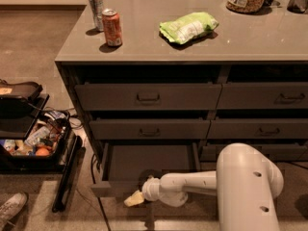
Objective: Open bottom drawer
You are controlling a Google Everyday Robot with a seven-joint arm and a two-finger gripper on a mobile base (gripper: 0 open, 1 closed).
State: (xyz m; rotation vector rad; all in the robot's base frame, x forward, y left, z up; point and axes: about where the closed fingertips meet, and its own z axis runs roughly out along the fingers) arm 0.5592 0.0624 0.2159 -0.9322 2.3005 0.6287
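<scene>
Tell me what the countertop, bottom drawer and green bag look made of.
Countertop: polished stone or laminate, judging by glints of light. Bottom drawer, pulled out: matte grey-brown, likely painted wood or laminate; no grain shows. Green bag: crinkled, shiny plastic film. The gripper sits low at the drawer's front edge.

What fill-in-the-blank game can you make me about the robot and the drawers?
1. The bottom drawer is not shut; it is ____.
2. The gripper hangs near the floor, right at that drawer's ____ panel.
3. On the countertop, the crinkly bag is ____ in colour.

Missing words: open; front; green.
</scene>
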